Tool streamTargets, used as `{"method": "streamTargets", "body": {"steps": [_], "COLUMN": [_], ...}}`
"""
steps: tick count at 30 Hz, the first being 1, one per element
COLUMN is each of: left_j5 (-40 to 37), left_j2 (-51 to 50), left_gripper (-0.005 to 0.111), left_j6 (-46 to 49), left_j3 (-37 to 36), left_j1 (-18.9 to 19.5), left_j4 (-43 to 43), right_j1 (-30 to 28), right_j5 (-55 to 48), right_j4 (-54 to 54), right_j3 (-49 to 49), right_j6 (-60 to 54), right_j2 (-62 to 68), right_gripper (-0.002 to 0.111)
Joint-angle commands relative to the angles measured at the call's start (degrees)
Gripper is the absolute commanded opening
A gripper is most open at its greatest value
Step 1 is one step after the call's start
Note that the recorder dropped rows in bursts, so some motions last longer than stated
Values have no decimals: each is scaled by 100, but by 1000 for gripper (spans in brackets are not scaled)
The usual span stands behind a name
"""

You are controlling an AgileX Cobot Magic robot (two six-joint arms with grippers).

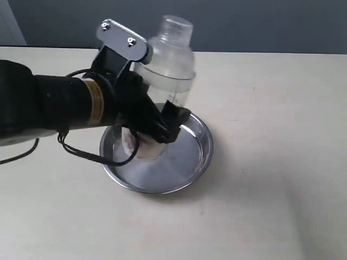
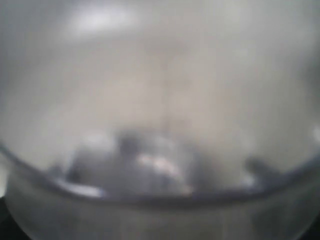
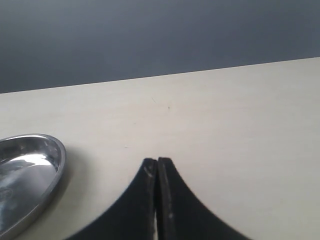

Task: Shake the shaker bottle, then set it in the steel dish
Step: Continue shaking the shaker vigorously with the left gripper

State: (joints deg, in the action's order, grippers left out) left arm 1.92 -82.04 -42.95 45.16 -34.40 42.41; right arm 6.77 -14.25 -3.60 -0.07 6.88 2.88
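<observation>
The clear shaker bottle (image 1: 172, 62) is held tilted, its lower end overlapping the steel dish (image 1: 201, 154) in view; whether it touches the dish floor I cannot tell. My left gripper (image 1: 165, 128) reaches in from the left, opening around the bottle's lower body, where beige bits show. The left wrist view is filled by the blurred bottle (image 2: 160, 100), so its fingers are hidden. My right gripper (image 3: 157, 161) is shut on nothing above bare table, with the steel dish (image 3: 35, 162) off to one side.
A pale beige tabletop (image 1: 271, 162) surrounds the dish. A dark grey wall (image 1: 260, 24) runs behind the table's far edge. The left arm's black cable (image 1: 81, 153) hangs low beside the dish.
</observation>
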Motion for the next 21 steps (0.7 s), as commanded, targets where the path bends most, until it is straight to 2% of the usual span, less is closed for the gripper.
{"method": "streamTargets", "body": {"steps": [1,2,5,7,9,11,13,14,17,19,21], "left_j5": [288,627,1511,1328,686,415,642,986,2290,2293,1858], "left_j2": [-273,-114,850,1272,1158,586,171,217,927,1249,1372], "left_gripper": [0,0,0,0,0,0,0,0,0,0,0], "left_j6": [-583,-627,-627,-627,-627,-649,-649,-649,-637,-600,-600], "left_j3": [237,316,772,992,606,-6,-312,-347,139,687,875], "left_j1": [1048,1096,1084,1084,1084,1084,1084,1017,982,982,968], "left_j4": [-722,-816,108,224,197,-50,-524,-416,-3,21,123], "right_j1": [5,5,5,5,5,5,5,5,5,5,5], "right_j5": [106,106,95,95,95,95,95,95,95,82,67], "right_j4": [-4,-4,-4,-4,-4,-4,-4,-4,-4,7,7], "right_j3": [7,7,7,7,7,7,7,7,7,7,7], "right_j6": [-20,-20,-20,-20,-20,-20,-20,-20,-20,-20,-20], "right_j2": [22,22,22,22,22,22,22,22,22,22,22], "right_gripper": [-1,-1,-1,-1,-1,-1,-1,-1,-1,-1,-1]}}
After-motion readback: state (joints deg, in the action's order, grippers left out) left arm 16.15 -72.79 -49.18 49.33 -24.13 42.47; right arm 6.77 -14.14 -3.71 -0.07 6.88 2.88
